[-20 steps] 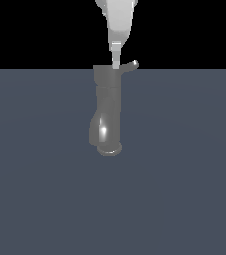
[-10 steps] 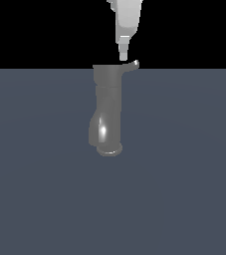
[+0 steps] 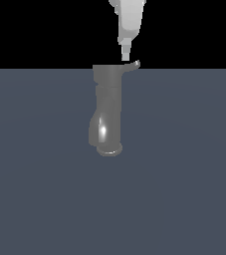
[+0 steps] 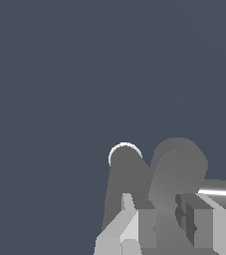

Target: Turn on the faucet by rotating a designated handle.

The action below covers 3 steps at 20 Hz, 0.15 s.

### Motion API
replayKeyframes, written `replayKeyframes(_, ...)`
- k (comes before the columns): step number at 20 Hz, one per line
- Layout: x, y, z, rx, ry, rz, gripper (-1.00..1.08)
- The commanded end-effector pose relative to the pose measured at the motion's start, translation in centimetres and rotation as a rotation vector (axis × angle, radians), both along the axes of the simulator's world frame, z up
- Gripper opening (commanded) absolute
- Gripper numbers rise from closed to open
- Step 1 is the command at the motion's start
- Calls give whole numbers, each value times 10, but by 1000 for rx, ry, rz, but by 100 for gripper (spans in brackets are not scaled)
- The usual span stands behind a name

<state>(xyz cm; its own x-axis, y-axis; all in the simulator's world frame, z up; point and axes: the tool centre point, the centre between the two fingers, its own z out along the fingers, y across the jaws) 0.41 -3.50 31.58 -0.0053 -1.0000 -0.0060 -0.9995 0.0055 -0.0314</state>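
Observation:
The faucet (image 3: 108,109) is a glossy grey upright cylinder with a round base flange and a bright glint on its lower bulge. Its handle (image 3: 133,64) is a thin, upcurved lever pointing toward the exterior view's right from the top cap. My white gripper (image 3: 126,58) hangs straight down, its pointed tip just above the handle where it leaves the cap; contact is unclear. The fingers look partly open with nothing held. In the wrist view, the gripper (image 4: 157,200) sits over the faucet (image 4: 179,164), and the handle (image 4: 219,191) shows as a bright streak.
A flat blue-grey floor (image 3: 184,189) spreads around the faucet, with a black background above it. No other objects are in view.
The gripper has shifted toward the exterior view's right, from over the cap to over the handle's root. The faucet and handle look unchanged.

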Motion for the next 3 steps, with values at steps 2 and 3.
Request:
replayKeyframes(2,1,-38,-18,-5,32,-56,-100)
replayKeyframes(3,1,-38,-18,-5,32,-56,-100)
